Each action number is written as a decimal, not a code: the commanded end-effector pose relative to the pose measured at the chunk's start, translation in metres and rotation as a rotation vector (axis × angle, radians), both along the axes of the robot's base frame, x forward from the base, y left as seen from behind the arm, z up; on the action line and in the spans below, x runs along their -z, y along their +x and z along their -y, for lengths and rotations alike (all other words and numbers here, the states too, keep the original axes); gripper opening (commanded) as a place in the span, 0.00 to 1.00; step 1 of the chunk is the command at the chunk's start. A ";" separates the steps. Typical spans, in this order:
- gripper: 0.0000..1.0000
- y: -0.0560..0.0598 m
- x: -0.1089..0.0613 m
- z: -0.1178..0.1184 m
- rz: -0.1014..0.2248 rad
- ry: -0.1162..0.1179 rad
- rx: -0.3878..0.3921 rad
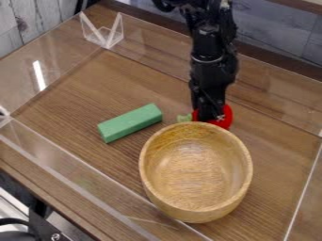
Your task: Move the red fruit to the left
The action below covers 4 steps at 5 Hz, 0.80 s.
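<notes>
Wood-grain tabletop (75, 99) inside clear acrylic walls, single camera view. Gripper (212, 115) is pointing straight down, fingers clamping onto the red fruit (221, 118), which is sitting just behind the wooden bowl (195, 171), right of the green block (130, 122). Grasp step appears underway; next likely calling for lifting clear, then carrying leftward past the block.

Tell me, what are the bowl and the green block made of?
The bowl looks like wood: pale tan, with grain lines and a soft sheen. The green block could be painted wood or plastic; its flat, even colour shows no grain, so I can't say which.
</notes>
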State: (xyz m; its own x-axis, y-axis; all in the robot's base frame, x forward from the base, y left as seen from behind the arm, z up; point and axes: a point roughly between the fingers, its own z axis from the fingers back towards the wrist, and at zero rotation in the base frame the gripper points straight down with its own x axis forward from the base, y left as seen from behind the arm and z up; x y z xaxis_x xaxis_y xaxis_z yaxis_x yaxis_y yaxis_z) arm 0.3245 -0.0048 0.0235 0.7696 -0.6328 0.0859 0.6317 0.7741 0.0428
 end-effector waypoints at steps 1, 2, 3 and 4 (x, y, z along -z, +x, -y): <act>0.00 0.006 0.006 -0.010 0.021 0.003 -0.007; 0.00 0.007 0.009 -0.011 0.018 0.001 -0.001; 0.00 0.007 0.012 -0.010 0.013 -0.001 0.010; 0.00 0.008 0.014 -0.010 0.006 -0.005 0.024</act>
